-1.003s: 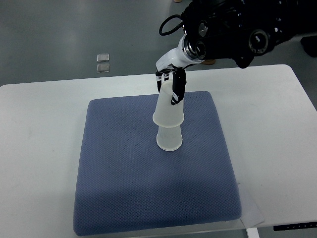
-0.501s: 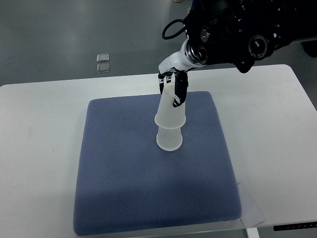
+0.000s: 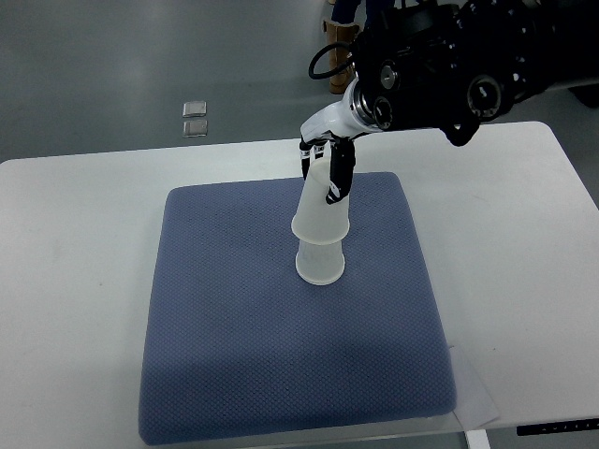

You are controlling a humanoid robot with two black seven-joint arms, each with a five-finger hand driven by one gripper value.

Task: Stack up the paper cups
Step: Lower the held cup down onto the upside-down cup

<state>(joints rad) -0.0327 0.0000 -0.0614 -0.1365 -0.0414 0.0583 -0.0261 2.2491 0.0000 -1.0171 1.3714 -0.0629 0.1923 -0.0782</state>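
My right hand [image 3: 329, 166] reaches in from the 2 o'clock corner of the view, the bulky black arm behind it filling the upper right. The fingers [image 3: 341, 174] are closed around the upper part of the top paper cup [image 3: 319, 208], pinching it near its narrow end, with the dark fingertips lying along the cup's side toward 1 o'clock.

That cup is upside down, wide rim downward, and sits tilted over a second inverted paper cup [image 3: 320, 261], its rim overlapping the lower cup's upper portion. The lower cup stands on the blue mat [image 3: 243, 327], slightly toward 1 o'clock from the mat's centre. Together the two form a leaning white tower, its top pointing toward 12 o'clock.

The mat lies on the white worktop [image 3: 75, 281], covering most of its middle. At the mat's 5 o'clock corner a sheet of white paper [image 3: 475, 398] pokes out from underneath.

On the grey floor beyond the worktop, toward 11 o'clock, two small square pads [image 3: 195, 118] sit one just behind the other. At 12 o'clock, near the top edge, a person's brown boots [image 3: 338, 47] stand on the floor.
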